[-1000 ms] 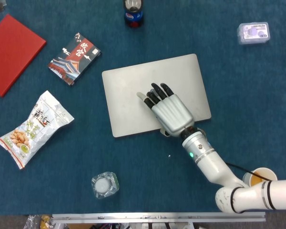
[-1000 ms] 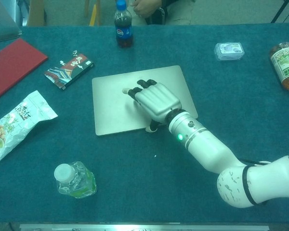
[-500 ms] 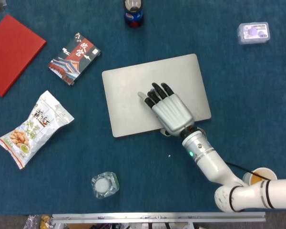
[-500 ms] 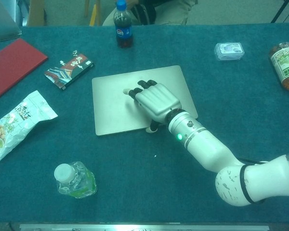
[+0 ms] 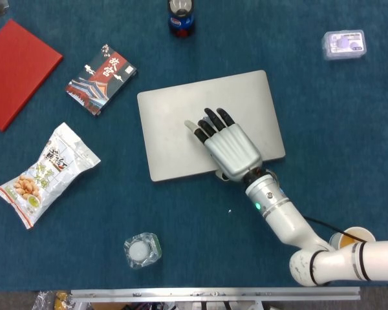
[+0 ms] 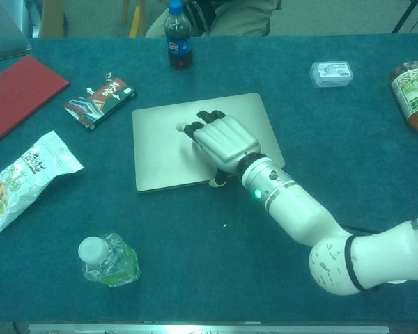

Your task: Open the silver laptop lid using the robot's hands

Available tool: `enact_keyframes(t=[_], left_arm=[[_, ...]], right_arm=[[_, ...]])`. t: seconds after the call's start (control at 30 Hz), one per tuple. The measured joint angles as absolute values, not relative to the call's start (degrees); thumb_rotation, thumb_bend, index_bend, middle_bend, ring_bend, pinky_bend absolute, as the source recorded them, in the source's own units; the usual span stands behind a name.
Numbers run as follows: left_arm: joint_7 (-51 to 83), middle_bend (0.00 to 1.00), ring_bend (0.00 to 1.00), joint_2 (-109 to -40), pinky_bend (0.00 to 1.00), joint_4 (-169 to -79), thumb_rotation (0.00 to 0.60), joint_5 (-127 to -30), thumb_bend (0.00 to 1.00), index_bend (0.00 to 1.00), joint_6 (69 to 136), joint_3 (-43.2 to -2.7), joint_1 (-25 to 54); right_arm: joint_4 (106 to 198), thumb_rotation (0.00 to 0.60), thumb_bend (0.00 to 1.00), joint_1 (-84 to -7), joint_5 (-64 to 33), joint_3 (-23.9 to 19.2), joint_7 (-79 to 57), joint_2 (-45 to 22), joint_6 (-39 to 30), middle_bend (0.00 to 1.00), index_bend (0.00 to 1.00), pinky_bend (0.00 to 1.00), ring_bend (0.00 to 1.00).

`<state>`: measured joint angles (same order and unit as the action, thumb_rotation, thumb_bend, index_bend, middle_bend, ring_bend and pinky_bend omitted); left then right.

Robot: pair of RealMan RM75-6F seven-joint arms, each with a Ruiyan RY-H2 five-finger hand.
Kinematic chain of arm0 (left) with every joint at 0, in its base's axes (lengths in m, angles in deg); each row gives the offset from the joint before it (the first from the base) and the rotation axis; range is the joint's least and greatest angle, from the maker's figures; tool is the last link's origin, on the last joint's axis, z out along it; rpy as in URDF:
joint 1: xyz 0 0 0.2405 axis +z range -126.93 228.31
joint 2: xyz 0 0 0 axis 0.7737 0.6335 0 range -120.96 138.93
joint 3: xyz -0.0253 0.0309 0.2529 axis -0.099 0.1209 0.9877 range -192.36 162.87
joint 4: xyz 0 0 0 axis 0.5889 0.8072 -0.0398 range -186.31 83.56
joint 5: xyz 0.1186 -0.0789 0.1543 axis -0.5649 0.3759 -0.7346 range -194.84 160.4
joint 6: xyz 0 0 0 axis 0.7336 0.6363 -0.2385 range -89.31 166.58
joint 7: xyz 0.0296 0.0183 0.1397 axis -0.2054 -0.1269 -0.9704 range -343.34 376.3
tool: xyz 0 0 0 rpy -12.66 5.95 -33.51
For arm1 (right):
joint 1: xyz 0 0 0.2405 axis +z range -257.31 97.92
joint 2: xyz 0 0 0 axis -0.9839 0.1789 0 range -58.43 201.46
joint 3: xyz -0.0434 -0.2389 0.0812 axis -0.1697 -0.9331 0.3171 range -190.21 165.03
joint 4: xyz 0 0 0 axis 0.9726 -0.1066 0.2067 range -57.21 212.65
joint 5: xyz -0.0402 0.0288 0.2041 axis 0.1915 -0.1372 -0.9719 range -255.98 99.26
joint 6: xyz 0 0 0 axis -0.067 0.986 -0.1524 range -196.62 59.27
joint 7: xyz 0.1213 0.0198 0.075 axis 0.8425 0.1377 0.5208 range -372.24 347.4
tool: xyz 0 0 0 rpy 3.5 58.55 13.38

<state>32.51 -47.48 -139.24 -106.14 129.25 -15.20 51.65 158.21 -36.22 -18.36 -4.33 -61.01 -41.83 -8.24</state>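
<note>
Right hand (image 5: pixel 229 150) flat, ungripping, on closed laptop (image 5: pixel 174 129); jar (image 6: pixel 412 94) only chest-view.

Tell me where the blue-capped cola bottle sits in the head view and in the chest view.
Head view: cola bottle at the top edge, centre, seen from above, beyond the laptop.
Chest view: cola bottle upright at the table's far edge, left of centre.
Shared landmark: the silver laptop, right hand resting on its lid.

Blue cloth-covered table (image 6: pixel 348 167); metal rail (image 5: pixel 213 294) along near edge.
</note>
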Motion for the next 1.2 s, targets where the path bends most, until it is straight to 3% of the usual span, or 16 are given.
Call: enact_keyframes(t=[0.33,1.2], left_arm=[[32.3,0.17,0.09,-47.0,0.07,-138.6,0.6,-106.9,0.42,0.23,128.0,-14.9,50.8],[31.8,0.2,0.1,-45.8,0.07,-139.9,0.6,-112.5,0.42,0.23,121.4,-12.0,45.8]], right_arm=[[158.8,0.6,0.28,-35.3,-17.3,-3.5,-61.5,-41.2,-7.7,0.21,0.12,0.11,0.04],[161.9,0.6,0.28,-28.6,-17.7,2.2,-70.3,-39.2,-5.7,0.21,0.12,0.11,0.04]])
